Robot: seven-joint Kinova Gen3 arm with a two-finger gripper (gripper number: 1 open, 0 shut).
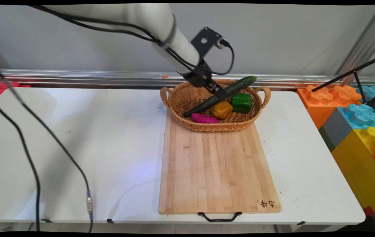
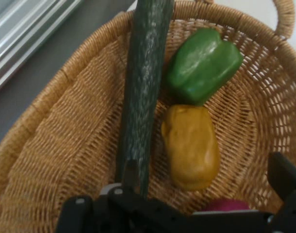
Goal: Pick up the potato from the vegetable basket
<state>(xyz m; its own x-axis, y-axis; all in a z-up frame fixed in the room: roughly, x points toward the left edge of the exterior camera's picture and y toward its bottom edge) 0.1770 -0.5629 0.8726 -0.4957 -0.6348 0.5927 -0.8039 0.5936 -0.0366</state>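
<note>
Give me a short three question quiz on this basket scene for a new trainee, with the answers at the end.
1. True or false: the cucumber lies fully inside the wicker basket.
2. Which vegetable lies nearest the basket's front rim? A) green pepper B) purple sweet potato C) yellow pepper
3. What does the basket rest on?

Key
1. False: its far end sticks out over the back rim.
2. B
3. The far end of the wooden cutting board, which lies on the white table. The gripper is at the cucumber's middle.
</note>
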